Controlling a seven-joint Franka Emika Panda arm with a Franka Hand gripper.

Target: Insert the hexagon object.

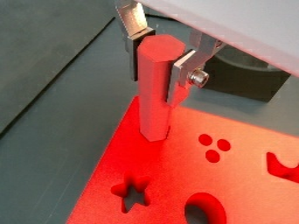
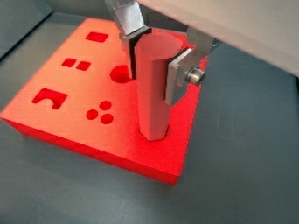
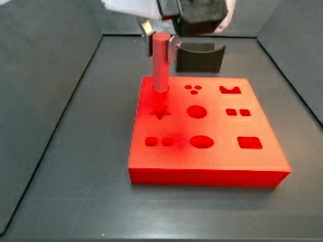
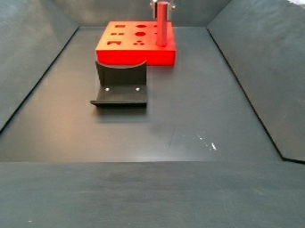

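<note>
The hexagon object (image 1: pixel 155 87), a slim bright red rod, stands upright between my gripper's (image 1: pixel 160 54) fingers, which are shut on its upper end. Its lower end meets the top of the flat red block (image 1: pixel 222 175) near a corner; whether it sits in a hole is hidden. Both wrist views show it, the rod (image 2: pixel 156 87) rising from the block (image 2: pixel 70 96) near its edge. In a side view the rod (image 3: pixel 161 64) stands at the block's (image 3: pixel 214 151) far left corner under the gripper (image 3: pixel 161 36). In the other side view rod (image 4: pixel 161 20) and block (image 4: pixel 137 44) lie far back.
The block has several shaped holes: a star (image 1: pixel 132 194), three dots (image 1: pixel 212 147), a circle (image 3: pixel 197 112), squares (image 3: pixel 240 114). A dark grey U-shaped holder (image 4: pixel 120 84) lies on the dark floor (image 4: pixel 155 142) in front of the block. Sloped dark walls (image 3: pixel 63 113) enclose the floor.
</note>
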